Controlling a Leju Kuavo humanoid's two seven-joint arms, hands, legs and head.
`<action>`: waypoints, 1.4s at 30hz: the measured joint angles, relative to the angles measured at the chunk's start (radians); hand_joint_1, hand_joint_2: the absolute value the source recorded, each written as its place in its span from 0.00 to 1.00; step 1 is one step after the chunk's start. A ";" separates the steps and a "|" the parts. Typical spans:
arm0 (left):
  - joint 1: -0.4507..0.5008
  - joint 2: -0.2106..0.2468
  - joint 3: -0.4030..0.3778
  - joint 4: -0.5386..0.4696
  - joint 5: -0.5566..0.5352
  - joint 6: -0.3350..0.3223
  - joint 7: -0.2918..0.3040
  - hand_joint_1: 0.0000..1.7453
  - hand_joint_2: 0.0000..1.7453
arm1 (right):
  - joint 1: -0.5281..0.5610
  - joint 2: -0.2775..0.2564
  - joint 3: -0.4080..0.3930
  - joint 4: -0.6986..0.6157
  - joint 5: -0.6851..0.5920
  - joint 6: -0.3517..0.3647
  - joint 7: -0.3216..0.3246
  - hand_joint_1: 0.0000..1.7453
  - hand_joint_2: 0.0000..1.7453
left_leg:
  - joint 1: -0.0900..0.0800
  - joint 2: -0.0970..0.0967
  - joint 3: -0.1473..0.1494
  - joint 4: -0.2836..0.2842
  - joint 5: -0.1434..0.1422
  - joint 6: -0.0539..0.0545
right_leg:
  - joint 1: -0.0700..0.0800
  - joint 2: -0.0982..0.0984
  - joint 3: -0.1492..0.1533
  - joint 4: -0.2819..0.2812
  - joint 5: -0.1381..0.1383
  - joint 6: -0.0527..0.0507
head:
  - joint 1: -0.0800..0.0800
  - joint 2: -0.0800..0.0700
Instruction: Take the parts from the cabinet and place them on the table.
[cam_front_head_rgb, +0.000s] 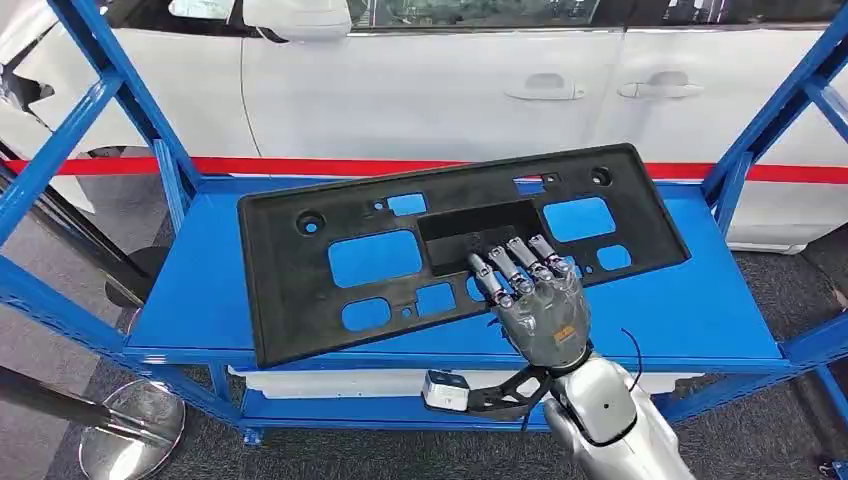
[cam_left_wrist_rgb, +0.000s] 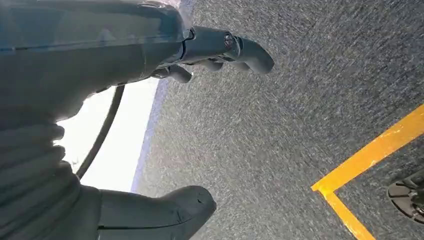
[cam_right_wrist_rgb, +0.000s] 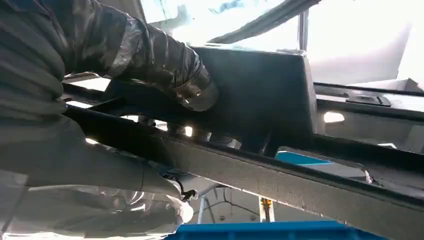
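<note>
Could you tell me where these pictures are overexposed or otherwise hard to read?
Head view: evenly lit and sharp, black panel clear. Right wrist view: background blown out white, the panel and right hand dark against it. Left wrist view: a white overexposed patch beside the left hand; floor readable.

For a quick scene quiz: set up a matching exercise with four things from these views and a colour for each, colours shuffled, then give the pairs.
Things:
1. panel
2. shelf
3. car
4. floor line

Colours:
A. white
B. yellow
C. black
D. blue

Pairs: 1-C, 2-D, 3-A, 4-B. The right hand grips the panel by its central recess.
</note>
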 joint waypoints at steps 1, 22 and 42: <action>0.000 0.000 0.000 0.000 0.000 0.001 0.000 0.00 1.00 | 0.003 0.003 0.000 -0.004 0.000 0.000 0.001 1.00 1.00 | 0.000 0.000 0.000 0.000 0.000 0.000 | 0.000 0.000 0.000 0.000 0.000 0.000 | 0.000 0.000; -0.001 -0.001 0.000 0.000 -0.008 -0.003 0.000 0.00 1.00 | 0.009 0.011 0.063 -0.014 -0.001 0.000 0.021 1.00 1.00 | 0.000 0.000 0.000 0.000 0.000 0.000 | 0.000 0.000 0.000 0.000 0.000 0.000 | 0.000 0.000; -0.001 -0.001 0.000 0.000 -0.024 -0.008 -0.003 0.00 1.00 | 0.016 0.018 0.053 -0.015 0.000 0.000 -0.046 1.00 1.00 | 0.000 0.000 0.000 0.000 0.000 0.000 | 0.000 0.000 0.000 0.000 0.000 0.000 | 0.000 0.000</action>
